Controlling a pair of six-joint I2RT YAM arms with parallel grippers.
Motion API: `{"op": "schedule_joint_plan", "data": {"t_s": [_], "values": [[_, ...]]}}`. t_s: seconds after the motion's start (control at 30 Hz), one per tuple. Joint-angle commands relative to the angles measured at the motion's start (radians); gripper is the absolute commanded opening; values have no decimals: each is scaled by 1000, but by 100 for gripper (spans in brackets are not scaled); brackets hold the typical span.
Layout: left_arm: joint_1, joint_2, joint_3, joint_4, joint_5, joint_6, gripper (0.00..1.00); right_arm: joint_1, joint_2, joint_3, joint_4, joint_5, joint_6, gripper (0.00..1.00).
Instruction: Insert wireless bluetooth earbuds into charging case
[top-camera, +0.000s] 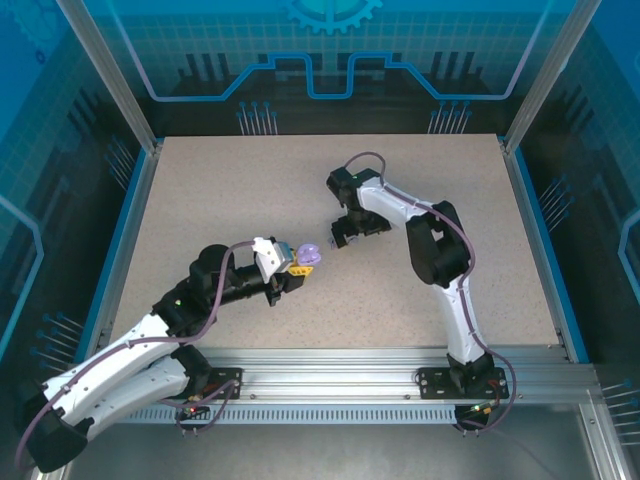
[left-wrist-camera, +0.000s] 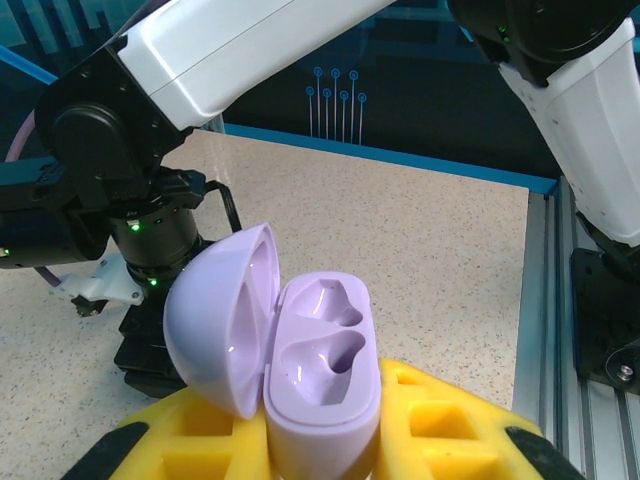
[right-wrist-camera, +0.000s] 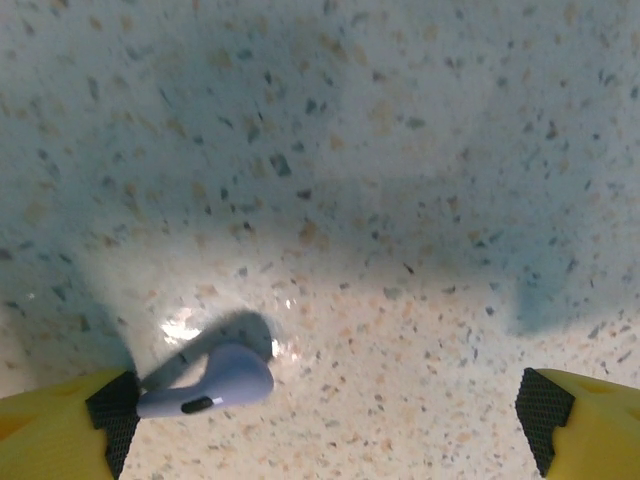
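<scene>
So, from above, your left gripper (top-camera: 297, 264) clamps the lilac charging case (top-camera: 309, 256); the right gripper (top-camera: 345, 236) hangs nearby. Left wrist: both wells empty. Right wrist: jaws wide apart, a lilac earbud (right-wrist-camera: 215, 378) ungrasped on the table (right-wrist-camera: 400, 200). Nothing's inserted yet.

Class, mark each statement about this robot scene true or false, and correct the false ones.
1. The lid of the lilac plastic charging case stands open. True.
2. Both sockets in the case hold earbuds. False: both are empty.
3. The left gripper is shut on the case. True.
4. The right gripper is shut on the small lilac stemmed earbud. False: its jaws are open, and the earbud lies on the speckled table beside one finger.
</scene>
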Motion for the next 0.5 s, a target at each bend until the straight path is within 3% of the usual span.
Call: {"op": "schedule_joint_plan", "data": {"t_s": [0.0,0.3,0.47], "values": [[-8,5,17,5,-12,-9,14,-19,-50,-29,-6,-1,-8,100],[-8,8,20,4,-12,-8,15,-46,-102,-89,3,-8,-14,100],[-9,8,18,9,-13,-7,15,-46,-161,-121,65,-137,-33,99]]}}
